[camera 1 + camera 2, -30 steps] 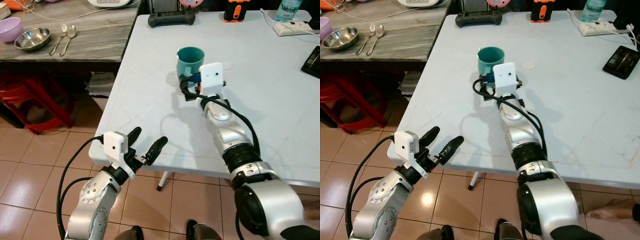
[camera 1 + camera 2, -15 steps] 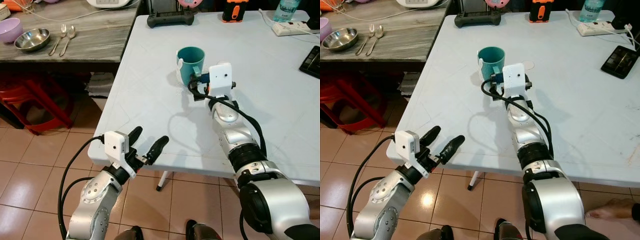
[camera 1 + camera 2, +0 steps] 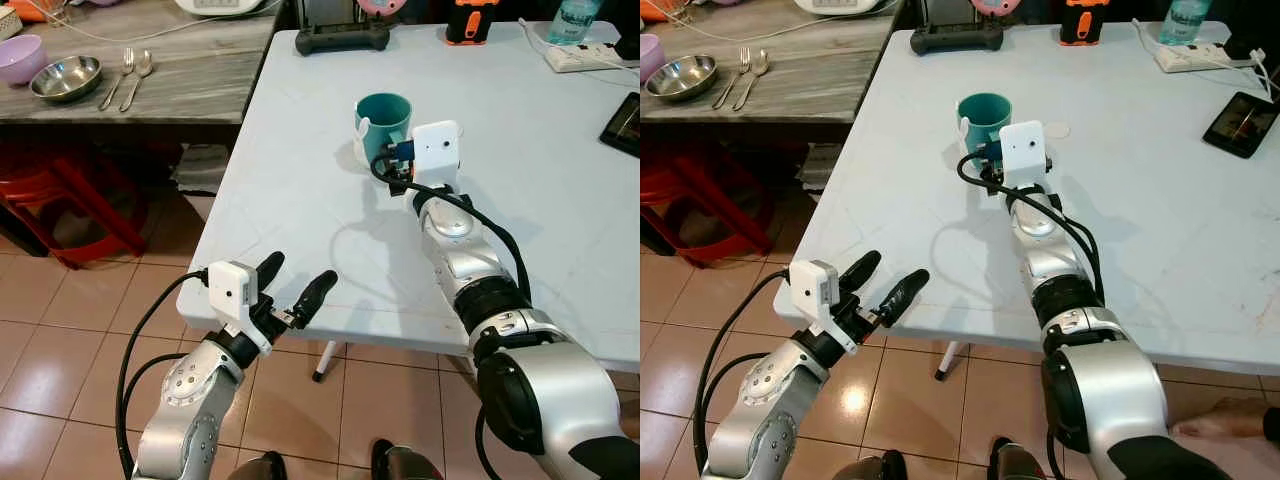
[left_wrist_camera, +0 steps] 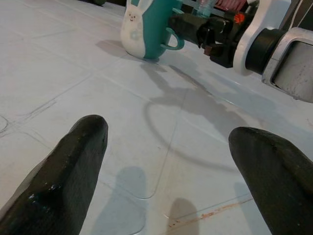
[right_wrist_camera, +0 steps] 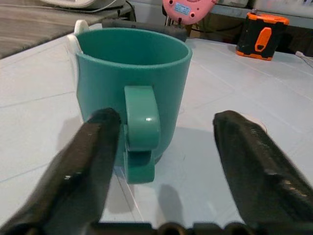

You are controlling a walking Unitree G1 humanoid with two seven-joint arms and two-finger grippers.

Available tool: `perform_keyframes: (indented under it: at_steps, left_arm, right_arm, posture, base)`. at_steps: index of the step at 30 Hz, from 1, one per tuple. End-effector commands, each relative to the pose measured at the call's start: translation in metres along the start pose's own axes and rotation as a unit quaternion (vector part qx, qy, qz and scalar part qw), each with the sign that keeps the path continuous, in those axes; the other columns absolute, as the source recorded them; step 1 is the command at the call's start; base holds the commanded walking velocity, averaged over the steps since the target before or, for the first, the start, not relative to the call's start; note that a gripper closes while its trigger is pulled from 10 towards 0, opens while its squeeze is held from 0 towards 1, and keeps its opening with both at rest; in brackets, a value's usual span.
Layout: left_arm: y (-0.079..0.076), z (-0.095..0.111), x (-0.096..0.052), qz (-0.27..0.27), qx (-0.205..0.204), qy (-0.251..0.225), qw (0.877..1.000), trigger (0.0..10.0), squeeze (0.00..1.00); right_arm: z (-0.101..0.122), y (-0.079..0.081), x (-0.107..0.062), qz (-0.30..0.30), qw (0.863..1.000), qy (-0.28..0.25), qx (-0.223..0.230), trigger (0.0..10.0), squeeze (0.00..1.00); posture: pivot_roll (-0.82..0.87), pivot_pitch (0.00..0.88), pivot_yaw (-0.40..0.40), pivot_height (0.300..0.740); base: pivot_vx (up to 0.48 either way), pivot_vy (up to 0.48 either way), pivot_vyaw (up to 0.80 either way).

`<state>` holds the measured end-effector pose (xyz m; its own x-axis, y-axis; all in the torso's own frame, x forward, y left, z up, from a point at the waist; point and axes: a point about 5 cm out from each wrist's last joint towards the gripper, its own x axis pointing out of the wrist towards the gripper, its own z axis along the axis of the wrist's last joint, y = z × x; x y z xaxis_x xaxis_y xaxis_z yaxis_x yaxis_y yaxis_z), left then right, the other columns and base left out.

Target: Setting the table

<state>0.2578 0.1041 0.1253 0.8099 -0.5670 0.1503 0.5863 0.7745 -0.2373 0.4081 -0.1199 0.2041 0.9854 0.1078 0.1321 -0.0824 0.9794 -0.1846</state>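
Note:
A teal mug [image 3: 383, 118] stands upright on the white table [image 3: 300, 190], its handle turned toward my right arm. My right gripper [image 5: 166, 120] is open just short of the mug. The handle [image 5: 142, 128] sits between its fingers [image 5: 90, 161], closer to one of them, and nothing is gripped. In the head views the white wrist box [image 3: 432, 152] hides those fingers. My left gripper [image 3: 298, 272] hovers open with nothing in it at the table's near left corner. Its wrist view looks across the table at the mug [image 4: 146, 27].
A wooden side table [image 3: 190, 80] at the far left carries a steel bowl [image 3: 65, 77], a purple bowl [image 3: 20, 56], a fork and a spoon [image 3: 125, 78]. Red stools [image 3: 60, 210] stand beneath it. A controller [image 3: 342, 38], power strip [image 3: 585, 55] and phone [image 3: 622, 122] lie at the table's far side.
My right wrist swung a little to the right, then back toward the mug. The mug and my left arm have stayed put.

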Motion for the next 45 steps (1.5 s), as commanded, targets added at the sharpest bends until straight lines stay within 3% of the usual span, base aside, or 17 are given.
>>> perform_keyframes:
  at_steps: [1,24,33,38,40,45]
  left_arm:
    - [0.002,-0.002,-0.002,0.008,0.003,0.008,1.0,10.0,0.0]
    - [-0.001,0.002,0.001,-0.003,-0.003,-0.007,1.0,10.0,0.0]
    - [0.005,0.001,0.008,0.001,0.005,-0.005,1.0,10.0,0.0]
    - [0.007,0.001,0.011,0.001,0.009,-0.005,1.0,10.0,0.0]
    - [0.008,0.001,0.014,0.0,0.011,-0.007,1.0,10.0,0.0]
    - [0.011,0.002,0.017,0.006,0.016,-0.013,1.0,10.0,0.0]
  right_arm:
    - [0.003,0.002,0.002,0.007,1.0,-0.006,-0.002,0.0,0.0]
    - [0.0,-0.004,0.002,0.001,1.0,-0.001,-0.003,0.0,0.0]
    - [-0.003,-0.012,-0.001,-0.007,1.0,-0.007,0.001,0.0,0.0]
    - [-0.005,-0.016,-0.002,-0.015,1.0,-0.006,0.007,0.0,0.0]
    - [-0.005,-0.018,-0.003,-0.022,0.999,-0.006,0.031,0.0,0.0]
    - [-0.002,-0.013,-0.007,-0.016,0.999,-0.03,0.036,0.0,0.0]
  posture:
    - [-0.02,0.214,0.068,0.74]
    - [-0.02,0.211,0.066,0.74]
    - [-0.03,0.18,0.074,0.74]
    - [-0.04,0.168,0.078,0.74]
    - [-0.04,0.152,0.076,0.74]
    - [-0.04,0.131,0.068,0.74]
  base:
    - [0.0,0.0,0.0]
    - [0.0,0.0,0.0]
    - [0.0,0.0,0.0]
    - [0.0,0.0,0.0]
    - [0.0,0.0,0.0]
    - [0.0,0.0,0.0]
